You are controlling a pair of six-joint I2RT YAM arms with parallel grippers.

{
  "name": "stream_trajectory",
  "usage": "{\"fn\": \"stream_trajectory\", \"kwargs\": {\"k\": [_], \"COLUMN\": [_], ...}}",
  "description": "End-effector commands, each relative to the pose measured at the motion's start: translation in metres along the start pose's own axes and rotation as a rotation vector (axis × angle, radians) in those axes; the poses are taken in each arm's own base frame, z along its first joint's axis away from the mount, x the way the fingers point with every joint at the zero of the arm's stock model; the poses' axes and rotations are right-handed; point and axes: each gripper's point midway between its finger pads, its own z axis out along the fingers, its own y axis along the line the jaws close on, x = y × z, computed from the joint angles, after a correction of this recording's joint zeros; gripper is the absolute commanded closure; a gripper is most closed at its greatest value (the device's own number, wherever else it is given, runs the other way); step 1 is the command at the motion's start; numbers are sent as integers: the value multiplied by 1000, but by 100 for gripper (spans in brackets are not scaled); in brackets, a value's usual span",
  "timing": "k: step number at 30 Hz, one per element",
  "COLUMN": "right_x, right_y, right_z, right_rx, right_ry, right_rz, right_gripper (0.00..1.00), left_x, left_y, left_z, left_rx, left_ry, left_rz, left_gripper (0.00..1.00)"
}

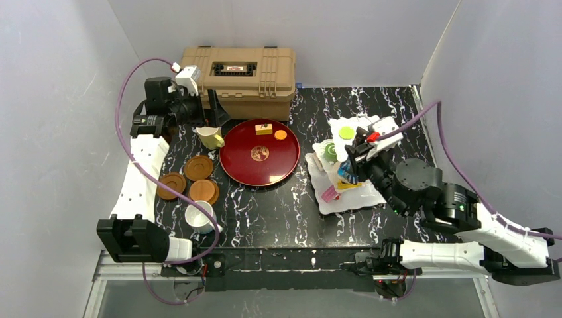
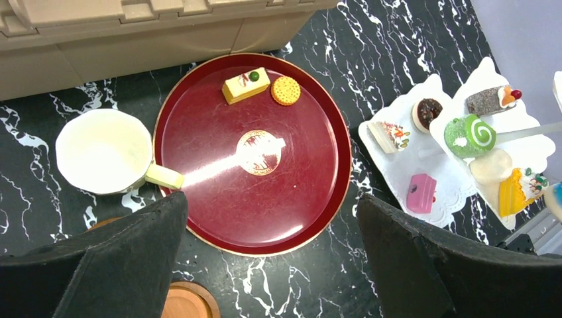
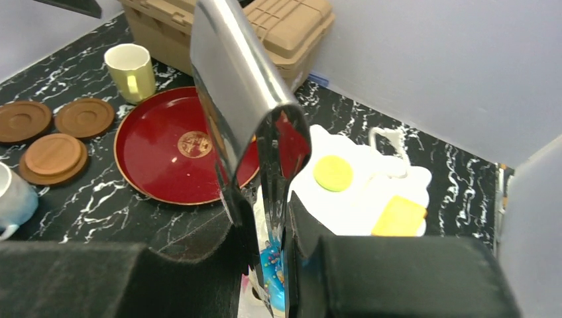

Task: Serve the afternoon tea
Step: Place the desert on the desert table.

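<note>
At the left near edge of the table (image 1: 278,215) a white mug (image 1: 199,216) stands upright. Just behind it three brown saucers (image 1: 199,167) lie close together, a lighter brown disc on one of them. Farther back the pale-yellow mug (image 2: 106,151) stands upright just beside the rim of the dark-red tray (image 2: 199,132), its handle turned toward it.

The left pincer (image 2: 272,265) hangs at the back left, near the mug. It looks down on the tray with its fingers wide apart, holding nothing.

Against the back wall sits the tan case (image 1: 238,76), lid shut. The dark label (image 1: 233,68) on the lid has a red mark but is too small to read. A round gold emblem (image 2: 258,151) marks the tray's centre; its lettering cannot be made out. On the tray's far side a yellow bar cake (image 2: 245,85) and an orange biscuit (image 2: 285,90) lie just beside each other.

To the right, the white scalloped stand (image 2: 414,159) holds a chocolate tart (image 2: 429,111), a pink cake (image 2: 421,192), a green swirl roll (image 2: 469,134) and other pieces.

The right pincer (image 3: 265,228) is over the stand, clamped on shiny metal tongs (image 3: 245,99), which block much of its wrist view. A blue sprinkled piece (image 3: 273,265) shows between the tongs; whether they grip it cannot be told.
</note>
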Motion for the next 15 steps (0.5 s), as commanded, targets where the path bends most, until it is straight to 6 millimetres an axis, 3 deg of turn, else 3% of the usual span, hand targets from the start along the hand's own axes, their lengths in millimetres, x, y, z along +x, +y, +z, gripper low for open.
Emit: {"fn": "stream_trajectory", "kwargs": {"k": [1, 11, 15], "right_x": [-14, 12, 20], "right_y": [-34, -66, -80], "right_z": [-18, -24, -29], "right_rx": [86, 268, 331], "right_ry": [-22, 8, -63], "right_rz": [20, -39, -7], "right_gripper": [88, 88, 88], "left_x": [-8, -14, -16], "left_y": [-3, -6, -8], "left_z": [-3, -5, -6], "left_rx": [12, 20, 28], "left_ry": [-4, -14, -17], "left_rz": [3, 4, 6], "left_gripper": [2, 2, 2]}}
